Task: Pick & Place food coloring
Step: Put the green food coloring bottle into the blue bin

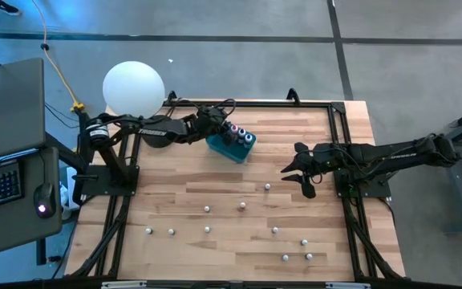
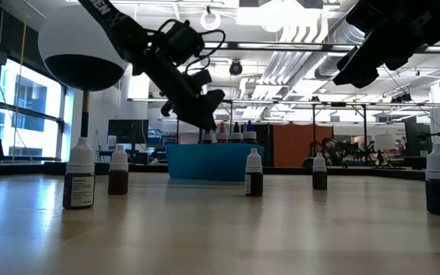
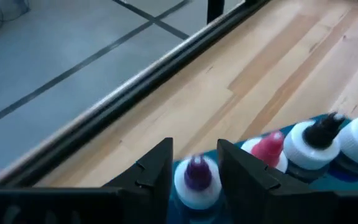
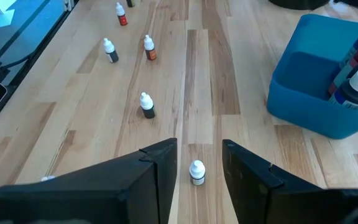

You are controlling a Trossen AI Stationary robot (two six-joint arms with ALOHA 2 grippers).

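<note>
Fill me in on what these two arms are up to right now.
The left gripper is at the teal tub, its open fingers either side of a purple-tipped bottle standing in the tub with others. The right gripper hovers open over a small white-capped bottle on the table. About ten more bottles stand scattered across the wood.

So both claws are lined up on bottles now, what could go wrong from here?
1. The left claw straddles the purple-tipped bottle in the blue tub, with the pink-tipped bottle packed right beside it. One finger could catch that neighbour.
2. The right claw hangs open over a small upright bottle on the table. Coming down off-centre could tip it over and send it rolling.
</note>
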